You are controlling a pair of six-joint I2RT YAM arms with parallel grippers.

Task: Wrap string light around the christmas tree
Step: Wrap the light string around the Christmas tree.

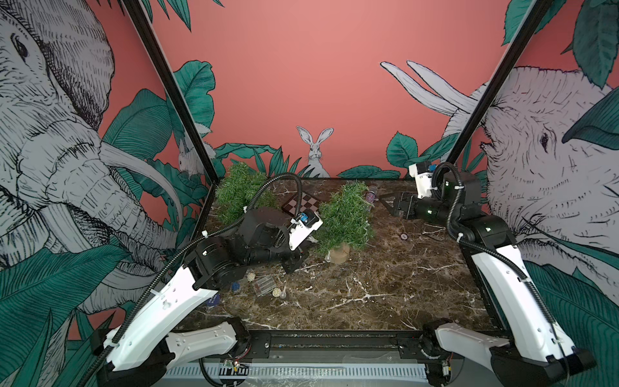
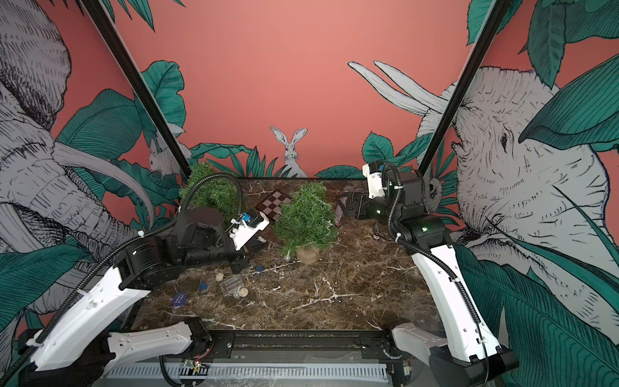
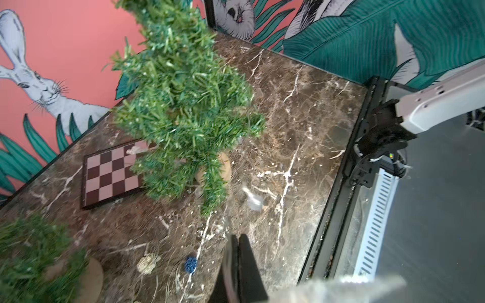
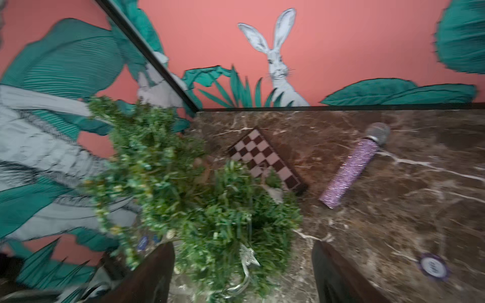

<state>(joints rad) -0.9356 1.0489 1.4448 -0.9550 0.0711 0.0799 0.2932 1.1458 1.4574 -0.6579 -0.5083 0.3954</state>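
1. Bench [image 1: 368,295]: cluttered marble. I judge the wrapping begun, far from done.
2. Tree [image 1: 345,217]: upright mid-bench on its wooden foot, between my arms.
3. Right tool [image 4: 242,249]: jaws wide and empty, facing the branches.
4. Left tool [image 3: 238,238]: closed, high near the tree. I cannot tell whether it pinches wire.
5. String light [image 4: 248,256]: a star and thin wire hang in the branches, and the rest seems to lie by my left arm. Next I should regrip the slack and carry it round without tipping the tree.
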